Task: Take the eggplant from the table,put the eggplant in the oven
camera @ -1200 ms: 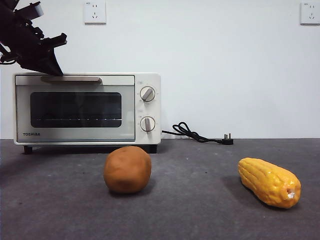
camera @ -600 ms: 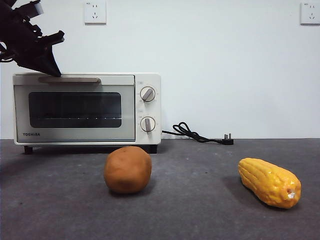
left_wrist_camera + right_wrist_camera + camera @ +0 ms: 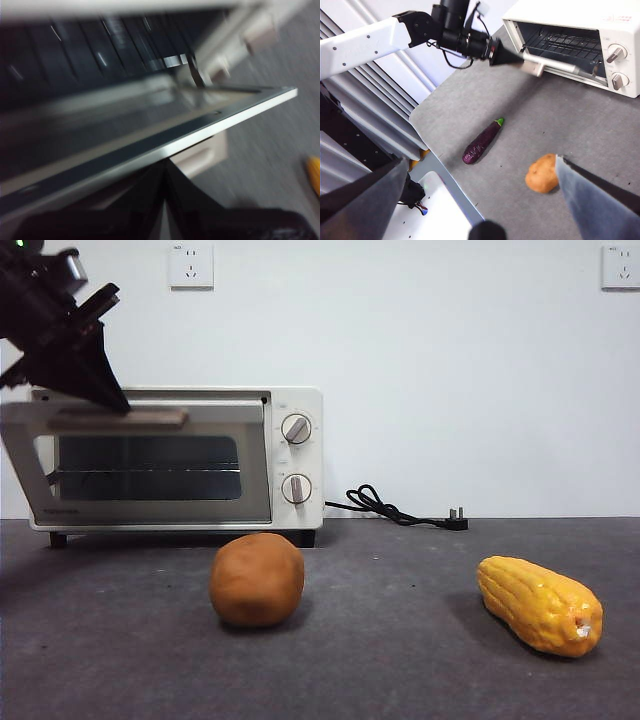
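The eggplant (image 3: 482, 142), dark purple with a green end, lies on the table (image 3: 535, 117) and shows only in the right wrist view; the front view does not show it. The cream oven (image 3: 300, 455) stands at the back left with its glass door (image 3: 150, 465) tilted part open. My left gripper (image 3: 115, 400) is shut, its tips pressed on the door's bar handle (image 3: 130, 418). The left wrist view shows the same tips (image 3: 165, 167) against the door's edge (image 3: 210, 130). High above the table, my right gripper (image 3: 481, 161) is open and holds nothing.
A brown potato-like lump (image 3: 257, 579) sits in front of the oven, and a yellow corn cob (image 3: 540, 604) lies at the right. A black cord with a plug (image 3: 400, 510) runs along the wall behind. The wire rack (image 3: 560, 42) shows inside the oven.
The oven door has swung outward and down from shut to part open. My left gripper moved down and forward with the handle.
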Motion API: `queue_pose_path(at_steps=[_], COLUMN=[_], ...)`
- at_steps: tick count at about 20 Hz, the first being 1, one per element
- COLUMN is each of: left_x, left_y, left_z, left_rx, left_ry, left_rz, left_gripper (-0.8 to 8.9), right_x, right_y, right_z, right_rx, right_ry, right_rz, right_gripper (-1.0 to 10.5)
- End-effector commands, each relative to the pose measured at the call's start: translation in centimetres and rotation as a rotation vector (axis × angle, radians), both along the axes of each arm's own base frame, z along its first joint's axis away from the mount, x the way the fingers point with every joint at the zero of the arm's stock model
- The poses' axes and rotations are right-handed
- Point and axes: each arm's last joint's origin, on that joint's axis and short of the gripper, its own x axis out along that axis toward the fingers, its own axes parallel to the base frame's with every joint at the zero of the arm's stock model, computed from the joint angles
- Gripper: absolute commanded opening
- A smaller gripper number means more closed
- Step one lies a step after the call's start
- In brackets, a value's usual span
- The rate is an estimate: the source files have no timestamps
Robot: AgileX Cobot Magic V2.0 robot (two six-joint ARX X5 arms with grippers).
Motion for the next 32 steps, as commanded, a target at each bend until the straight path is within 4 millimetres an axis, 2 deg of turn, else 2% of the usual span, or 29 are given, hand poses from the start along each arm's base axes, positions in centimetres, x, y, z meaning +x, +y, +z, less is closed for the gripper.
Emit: queue_pose_path(at_steps=[1,10,15,20,23,26,29,32], left_x=[0.2,-1.3,-2.0,-2.1,-2.9,-4.8,-7.9,-12.2], left_y=[0.1,-0.1,-0.2,-0.2,-0.1,-0.1,-0.2,-0.1], left_z=[-2.9,-1.6,-1.7,-1.3,0.6,3.9,7.5,11.4], left_rx=[0.023,-0.041,-0.076,-0.074,-0.069,-0.064,-0.053,-0.008], left_ry=[0.112,0.152,0.224,0.196,0.113,-0.015,-0.147,-0.309], left_rz=[0.003,-0.035,-0.052,-0.054,-0.055,-0.057,-0.057,-0.014], left_gripper=[-0.06,-0.06,-0.06,-0.06,-0.06,-0.06,-0.06,-0.06], right_x=[0.3,0.7,0.7,0.6,0.6,0.8,1.3,2.0], right_y=[0.1,0.2,0.2,0.2,0.2,0.2,0.5,1.9], right_z=[0.1,-0.1,-0.1,-0.1,-0.1,-0.2,-0.4,-0.9], right_rx=[-0.005,-0.007,-0.007,-0.007,-0.005,-0.005,-0.001,-0.022], right_ry=[-0.018,-0.007,-0.006,0.005,0.010,0.017,0.048,0.082], right_rz=[0.002,0.002,0.002,0.000,-0.002,-0.003,-0.002,0.045], right_gripper=[5.0,5.0,5.0,5.0,5.0,5.0,5.0,5.0])
